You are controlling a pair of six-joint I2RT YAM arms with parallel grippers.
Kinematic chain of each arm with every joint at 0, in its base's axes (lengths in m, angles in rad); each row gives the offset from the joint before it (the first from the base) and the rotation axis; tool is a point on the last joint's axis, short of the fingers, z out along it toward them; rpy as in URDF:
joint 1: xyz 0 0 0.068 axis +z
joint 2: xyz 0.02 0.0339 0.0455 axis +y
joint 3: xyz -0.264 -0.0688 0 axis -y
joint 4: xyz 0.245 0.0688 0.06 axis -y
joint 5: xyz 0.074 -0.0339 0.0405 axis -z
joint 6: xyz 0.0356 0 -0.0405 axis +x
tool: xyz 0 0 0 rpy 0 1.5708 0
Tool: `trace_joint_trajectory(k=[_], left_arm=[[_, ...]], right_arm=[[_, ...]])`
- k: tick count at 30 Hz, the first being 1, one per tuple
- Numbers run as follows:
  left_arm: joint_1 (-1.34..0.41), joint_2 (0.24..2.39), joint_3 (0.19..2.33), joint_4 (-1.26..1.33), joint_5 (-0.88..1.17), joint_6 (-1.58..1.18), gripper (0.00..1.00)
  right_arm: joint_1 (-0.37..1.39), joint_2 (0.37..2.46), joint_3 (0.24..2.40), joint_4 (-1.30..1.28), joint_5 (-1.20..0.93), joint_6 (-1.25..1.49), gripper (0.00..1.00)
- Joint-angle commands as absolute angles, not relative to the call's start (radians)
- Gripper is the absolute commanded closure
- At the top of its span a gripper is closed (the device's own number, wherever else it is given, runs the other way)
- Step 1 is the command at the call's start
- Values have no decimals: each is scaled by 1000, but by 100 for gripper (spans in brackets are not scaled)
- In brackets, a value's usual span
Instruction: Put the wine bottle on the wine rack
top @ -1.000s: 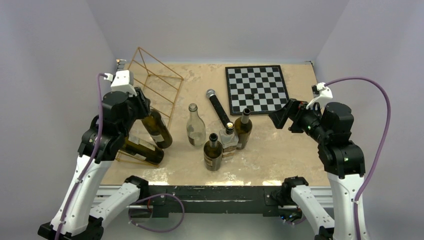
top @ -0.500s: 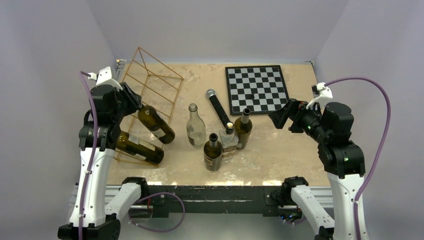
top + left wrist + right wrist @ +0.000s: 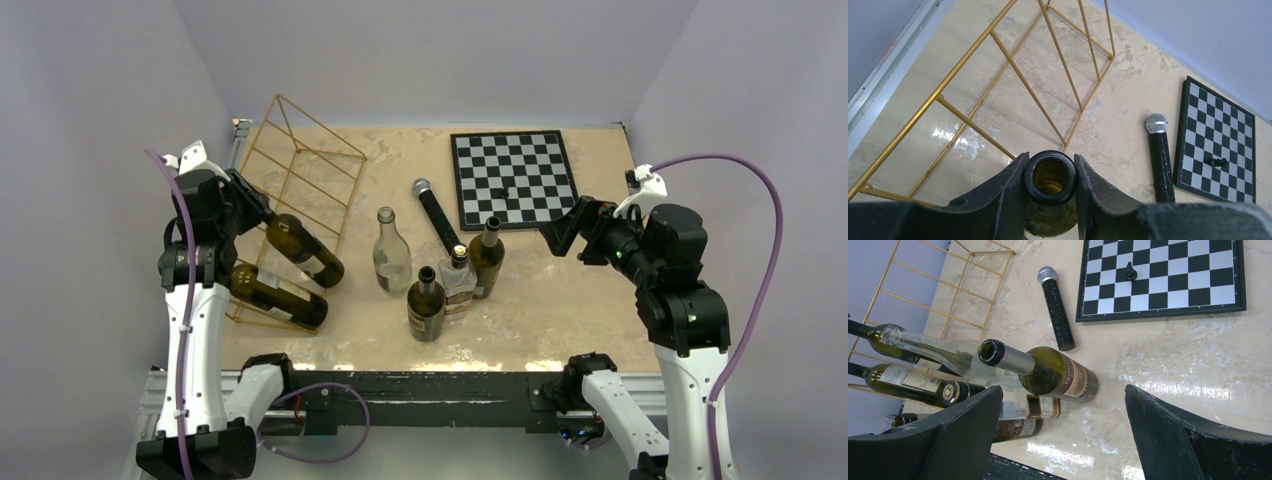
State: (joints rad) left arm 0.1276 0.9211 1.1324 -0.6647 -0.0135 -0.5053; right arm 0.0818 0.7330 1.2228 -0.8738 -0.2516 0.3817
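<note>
The gold wire wine rack (image 3: 322, 127) stands at the back left and also shows in the left wrist view (image 3: 964, 64). My left gripper (image 3: 250, 212) is shut on the neck of a dark green wine bottle (image 3: 305, 250), which slants across the rack's near part with its base down to the right. In the left wrist view, both fingers of the left gripper (image 3: 1050, 156) press the open mouth of the bottle (image 3: 1050, 176). A second dark bottle (image 3: 280, 296) lies in the rack's near end. My right gripper (image 3: 560, 232) is open and empty at the right, with nothing between its fingers in the right wrist view (image 3: 1063, 387).
Several bottles stand mid-table: a clear one (image 3: 391, 255), a dark one (image 3: 426, 305), a square clear one (image 3: 460, 280) and a green one (image 3: 487, 262). A black microphone (image 3: 437, 215) lies behind them. A chessboard (image 3: 513, 178) lies at the back right.
My left arm has swung left and back, carrying the bottle's neck leftwards over the rack. The right arm has not moved.
</note>
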Motion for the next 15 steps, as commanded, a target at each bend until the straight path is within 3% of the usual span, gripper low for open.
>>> trace_joint_trajectory(k=[1, 15], left_arm=[[170, 910, 1107, -507, 56, -569, 100], [239, 888, 1073, -504, 34, -574, 100]], right_arm=[[76, 744, 1233, -860, -235, 376, 2], [76, 752, 1239, -861, -241, 380, 2]])
